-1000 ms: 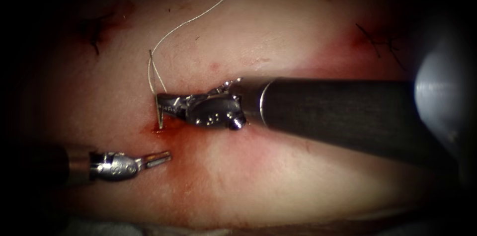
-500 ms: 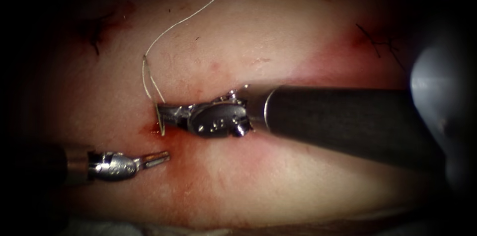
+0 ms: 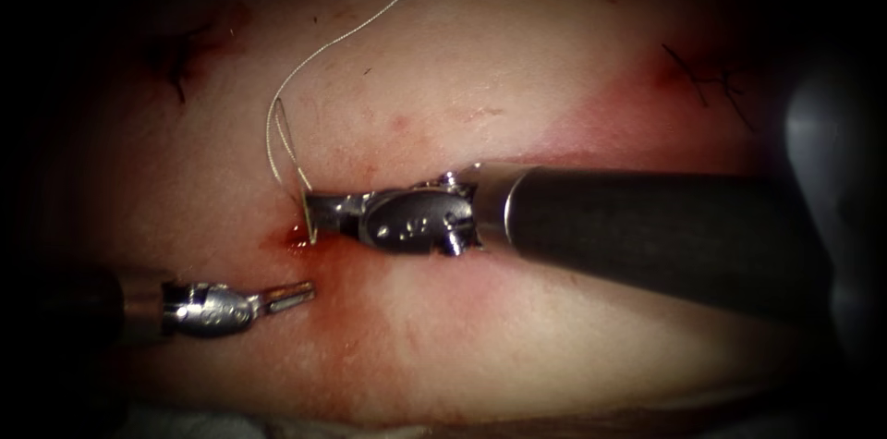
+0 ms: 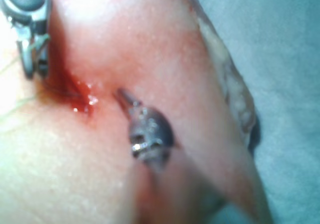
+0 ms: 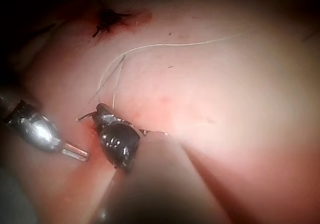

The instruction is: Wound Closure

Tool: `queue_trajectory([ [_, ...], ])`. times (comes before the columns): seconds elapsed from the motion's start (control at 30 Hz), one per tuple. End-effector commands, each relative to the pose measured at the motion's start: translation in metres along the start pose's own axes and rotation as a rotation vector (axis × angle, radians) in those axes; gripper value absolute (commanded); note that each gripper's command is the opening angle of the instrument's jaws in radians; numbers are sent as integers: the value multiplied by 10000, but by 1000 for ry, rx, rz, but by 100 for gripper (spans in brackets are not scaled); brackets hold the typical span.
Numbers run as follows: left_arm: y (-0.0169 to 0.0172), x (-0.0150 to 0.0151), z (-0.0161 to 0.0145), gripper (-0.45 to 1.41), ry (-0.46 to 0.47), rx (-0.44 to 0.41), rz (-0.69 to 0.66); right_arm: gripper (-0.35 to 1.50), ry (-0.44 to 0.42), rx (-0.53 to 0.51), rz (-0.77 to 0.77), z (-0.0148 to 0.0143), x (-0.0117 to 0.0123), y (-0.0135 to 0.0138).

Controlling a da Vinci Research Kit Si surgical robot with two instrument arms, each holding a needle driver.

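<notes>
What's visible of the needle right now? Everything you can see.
The needle is a thin, dark, curved metal sliver standing nearly upright by the reddened cut. The right pincer is shut on it low along its curve. Its lower end meets the tissue at the red fluid; whether it is in the tissue I cannot tell. Its upper end carries the pale thread, which loops beside it and trails up and away. The left pincer holds nothing and stays clear of it.

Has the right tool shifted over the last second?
Yes. The right tool, gripping the needle, slid rightward and slightly down, away from the dark stitch.
</notes>
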Motion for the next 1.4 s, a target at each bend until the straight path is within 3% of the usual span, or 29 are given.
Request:
queue_trajectory([
  [0.03, 8, -5, 7, -18, 0, -2, -4, -35, -10, 15, 37, 9, -2, -3],
  [0.37, 7, -5, 7, -18, -1, 0, -3, -35, -76, 109, 225, 15, -8, 6],
  [0.93, 9, -5, 7, -20, -2, 2, -9, -35, -57, -21, 268, 25, -1, -8],
  [1.13, 9, -5, 7, -21, -3, 5, -3, -35, -43, -114, 161, 5, 10, 20],
  [1.3, 10, -5, 7, -21, -3, 5, -4, -35, 2, -152, -5, 8, 14, 11],
  [1.4, 10, -5, 7, -21, -3, 5, -4, -35, 36, -161, -28, 10, 17, 9],
])
